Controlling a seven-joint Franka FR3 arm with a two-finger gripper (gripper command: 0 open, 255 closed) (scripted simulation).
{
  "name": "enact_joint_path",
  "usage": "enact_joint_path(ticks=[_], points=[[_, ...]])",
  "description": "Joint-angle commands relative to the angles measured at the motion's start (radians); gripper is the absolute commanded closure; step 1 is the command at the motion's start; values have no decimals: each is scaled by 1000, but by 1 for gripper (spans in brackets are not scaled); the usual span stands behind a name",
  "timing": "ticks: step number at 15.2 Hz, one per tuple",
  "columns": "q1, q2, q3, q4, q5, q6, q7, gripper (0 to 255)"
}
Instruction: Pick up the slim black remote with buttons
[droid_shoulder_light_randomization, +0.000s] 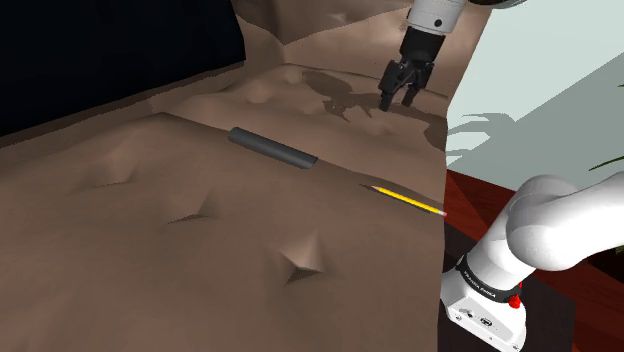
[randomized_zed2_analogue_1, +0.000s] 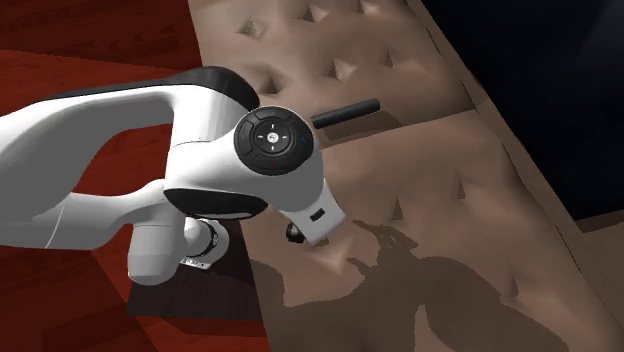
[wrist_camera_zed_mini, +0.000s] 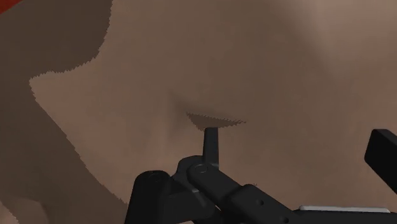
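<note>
The remote is a slim dark grey bar lying flat on the brown tufted cushion; no buttons can be made out on it. It also shows past the arm in the second exterior view as a dark bar. My gripper hangs open above the cushion's far end, well to the shoulder view's right of the remote and not touching it. In the wrist view the gripper has its fingers standing wide apart over bare brown cushion with nothing between them.
A yellow pencil lies near the cushion's edge, between the remote and the stand. The sofa's backrest rises behind the gripper. A black area lies beyond the cushion. Red wooden floor borders the sofa.
</note>
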Motion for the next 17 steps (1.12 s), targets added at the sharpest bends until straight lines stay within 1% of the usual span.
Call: enact_joint_path(ticks=[1, 9, 17], points=[[24, 52, 30, 35, 18, 15, 11, 0], [102, 253, 137, 186, 59, 57, 40, 0], [172, 467, 244, 380, 56, 68, 78, 0]])
